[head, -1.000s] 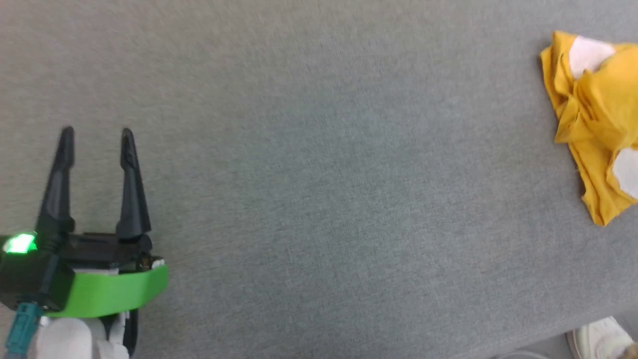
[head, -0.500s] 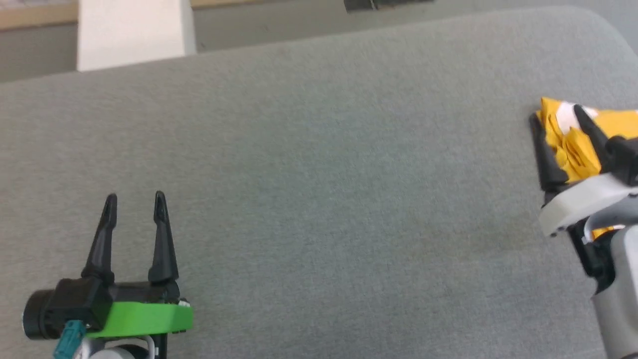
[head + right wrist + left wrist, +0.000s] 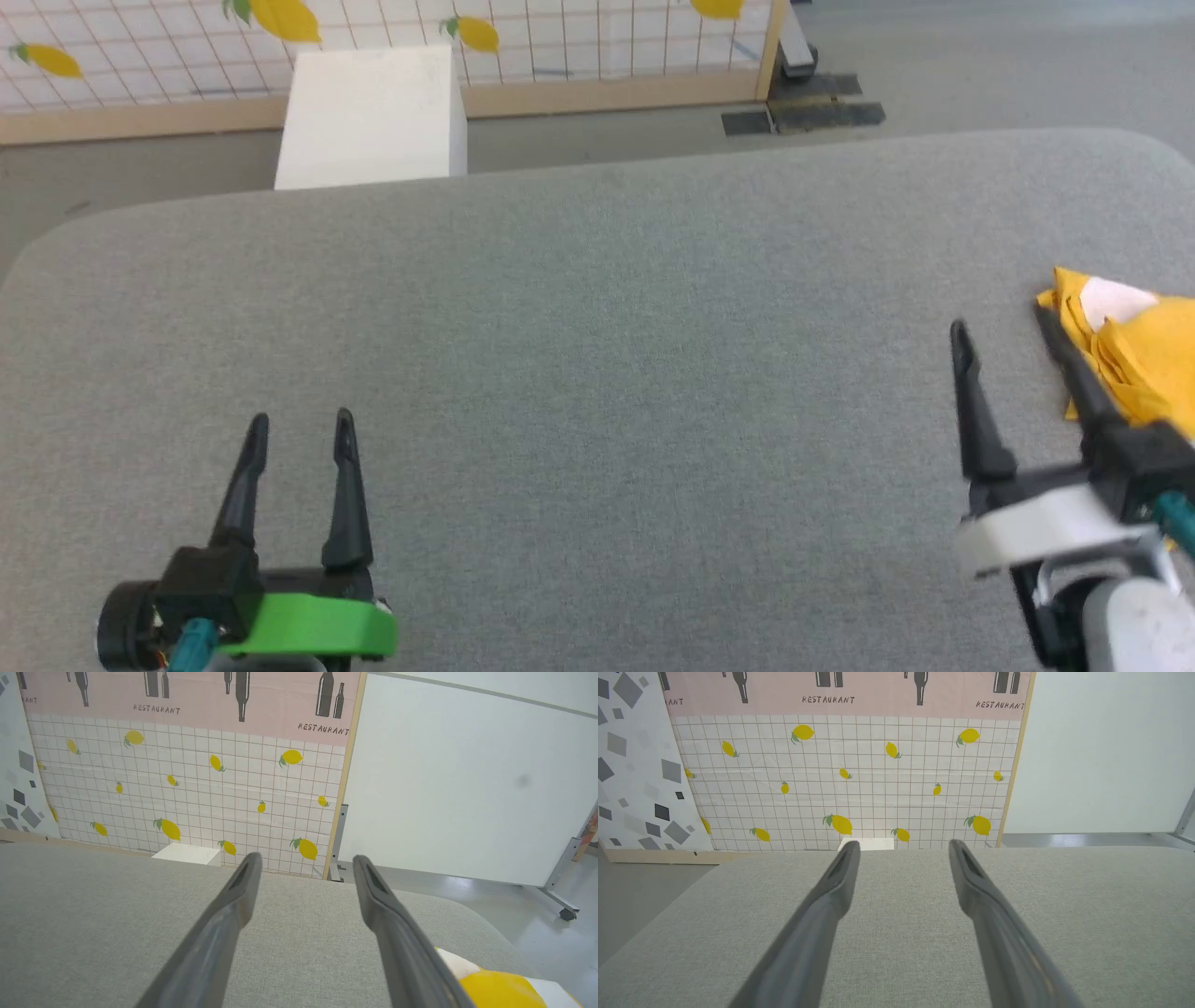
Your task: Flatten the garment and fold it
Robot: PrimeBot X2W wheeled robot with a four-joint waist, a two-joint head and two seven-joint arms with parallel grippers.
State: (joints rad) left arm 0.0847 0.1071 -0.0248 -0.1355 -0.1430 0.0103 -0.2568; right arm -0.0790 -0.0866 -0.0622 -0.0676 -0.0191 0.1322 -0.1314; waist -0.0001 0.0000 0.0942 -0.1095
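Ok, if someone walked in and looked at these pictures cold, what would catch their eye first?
The bright yellow garment jumps out first, crumpled at the right edge of the grey table. Next come the two open grippers: the left gripper, with its green band, at lower left, and the right gripper close beside the garment. A lemon-print backdrop stands behind the table.

The garment (image 3: 1150, 359) is a bright yellow T-shirt, bunched into a crumpled heap and not spread out at all. It lies on the grey worktop (image 3: 597, 373) far to my right, near the rounded right-hand corner, and the head view cuts part of it off. Creases and overlapping folds crowd its left side, and a white patch shows at its far corner. One finger of my right hand (image 3: 999, 322) crosses in front of its left edge; I cannot tell whether they touch.
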